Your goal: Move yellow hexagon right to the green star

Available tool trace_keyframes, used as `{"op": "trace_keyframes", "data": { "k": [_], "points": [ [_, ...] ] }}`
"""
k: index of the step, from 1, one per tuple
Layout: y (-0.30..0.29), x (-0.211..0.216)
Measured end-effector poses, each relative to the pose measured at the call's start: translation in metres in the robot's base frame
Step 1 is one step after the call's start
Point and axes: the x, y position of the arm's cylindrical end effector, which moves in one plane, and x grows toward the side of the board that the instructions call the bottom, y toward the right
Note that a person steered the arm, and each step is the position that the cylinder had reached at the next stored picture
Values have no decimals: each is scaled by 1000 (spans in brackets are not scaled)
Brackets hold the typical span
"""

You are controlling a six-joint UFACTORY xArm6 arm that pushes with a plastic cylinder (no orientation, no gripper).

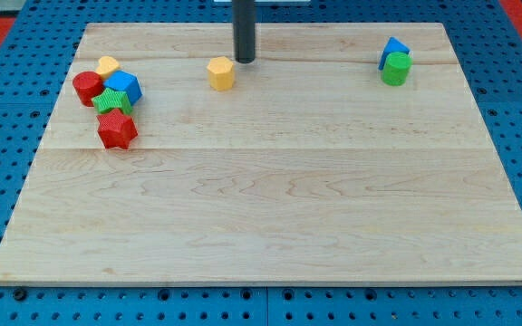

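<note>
Step in hand, as I judged it: shove the yellow hexagon [221, 73] leftward across the worktop [270, 217] until it sat just right of the green star [112, 100].

- Hexagon lay far-centre, well apart from the star. The star sat in a tight cluster at far left: red cylinder [86, 87] on its left, blue cube [123, 86] touching it on the far-right side, a small yellow block [108, 65] farther back, red star [116, 130] just nearer.
- The tip [244, 60] stood just beside the hexagon, on its right and slightly farther side (contact or a hair's gap, I could not tell).
- That side looked right for the job: a push from there should send the hexagon left and a little nearer, which is where the star lay.
- Care needed: keep the push through the hexagon's middle or it would likely spin off the rod [244, 32]; ease up early, since the blue cube stood in the approach line and a late stop could knock the cluster.
- Blue block [392, 51] and green cylinder [394, 69] at far right were out of play.

Pose: rod upright, coming down from the far edge. No hand fitted, so nothing was clenched, released or grasped.
</note>
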Motion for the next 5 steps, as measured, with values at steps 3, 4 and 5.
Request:
{"op": "trace_keyframes", "data": {
  "k": [3, 4, 5],
  "points": [
    [-74, 40],
    [-43, 39],
    [-13, 37]
  ]
}}
